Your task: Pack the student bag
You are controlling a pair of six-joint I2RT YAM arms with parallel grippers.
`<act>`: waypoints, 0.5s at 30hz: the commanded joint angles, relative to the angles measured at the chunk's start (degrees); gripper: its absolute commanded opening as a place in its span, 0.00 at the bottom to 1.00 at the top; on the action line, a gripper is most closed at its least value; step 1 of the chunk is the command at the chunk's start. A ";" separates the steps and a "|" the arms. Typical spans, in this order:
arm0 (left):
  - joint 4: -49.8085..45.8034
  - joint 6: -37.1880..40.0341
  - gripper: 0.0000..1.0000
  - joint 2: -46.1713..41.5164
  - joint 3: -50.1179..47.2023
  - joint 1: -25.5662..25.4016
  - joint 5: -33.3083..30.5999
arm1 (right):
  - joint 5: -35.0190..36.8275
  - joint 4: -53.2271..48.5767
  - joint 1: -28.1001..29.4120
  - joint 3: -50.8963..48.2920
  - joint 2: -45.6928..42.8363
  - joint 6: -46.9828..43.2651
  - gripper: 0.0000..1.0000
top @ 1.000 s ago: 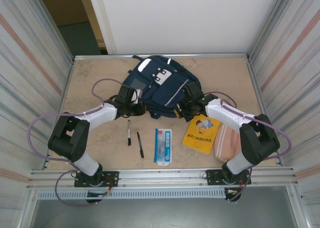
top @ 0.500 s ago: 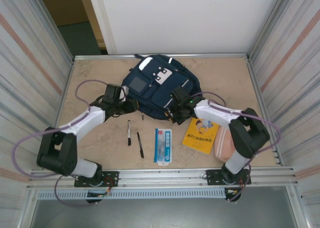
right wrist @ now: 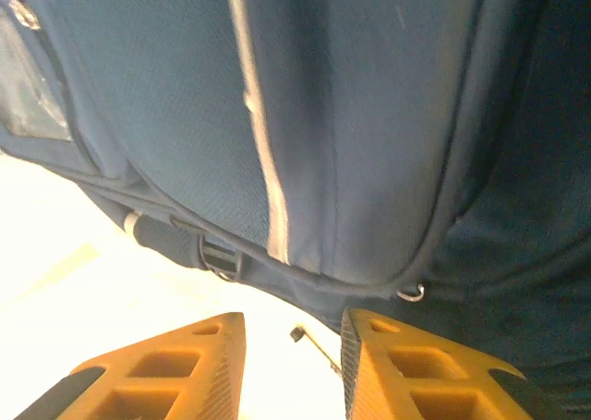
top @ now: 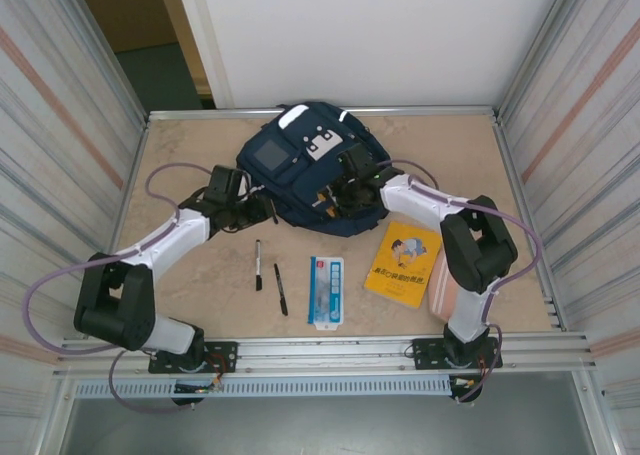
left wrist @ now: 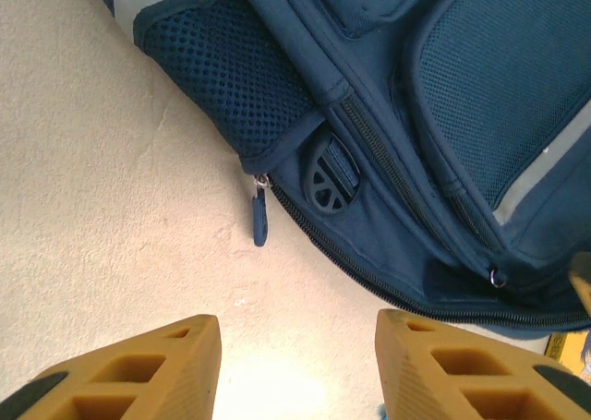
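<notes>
While student bag (top: 300,178) lies mid-table, pens (top: 258,264), packet (top: 326,290), yellow book (top: 403,265) sit nearer.

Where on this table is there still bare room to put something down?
On the table, both far corners are bare: one between the student bag and the left wall, one between the bag and the right wall. A smaller patch lies between the left arm and the pens. The near strip with the packet and yellow booklet is crowded.
</notes>
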 commanded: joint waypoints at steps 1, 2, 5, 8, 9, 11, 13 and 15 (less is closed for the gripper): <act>-0.80 -4.26 0.46 1.64 2.03 0.55 -0.24 | -2.01 -6.27 -2.23 2.89 -4.14 -12.78 0.34; -0.65 -4.54 0.46 1.99 2.16 0.61 -0.22 | -0.51 -7.77 -2.95 2.49 -5.60 -16.17 0.35; -1.88 -4.26 0.47 2.42 3.98 0.61 -0.15 | 2.85 -10.10 -6.42 -0.54 -11.21 -26.09 0.38; -2.23 -2.09 0.47 4.27 7.39 0.46 1.95 | 5.29 -12.36 -11.34 -3.52 -15.88 -35.01 0.39; -2.25 -0.21 0.47 5.59 9.13 0.01 3.00 | 7.74 -13.69 -12.43 -4.37 -17.26 -37.99 0.40; -4.10 5.71 0.47 8.51 14.26 -2.22 4.04 | 11.40 -13.77 -15.01 -6.17 -19.88 -41.07 0.41; -7.95 9.73 0.47 11.21 20.28 -5.43 1.69 | 15.74 -13.06 -17.09 -7.16 -22.14 -42.65 0.41; -8.23 11.50 0.47 13.39 24.04 -8.13 0.44 | 20.28 -11.69 -18.30 -7.36 -24.29 -45.19 0.43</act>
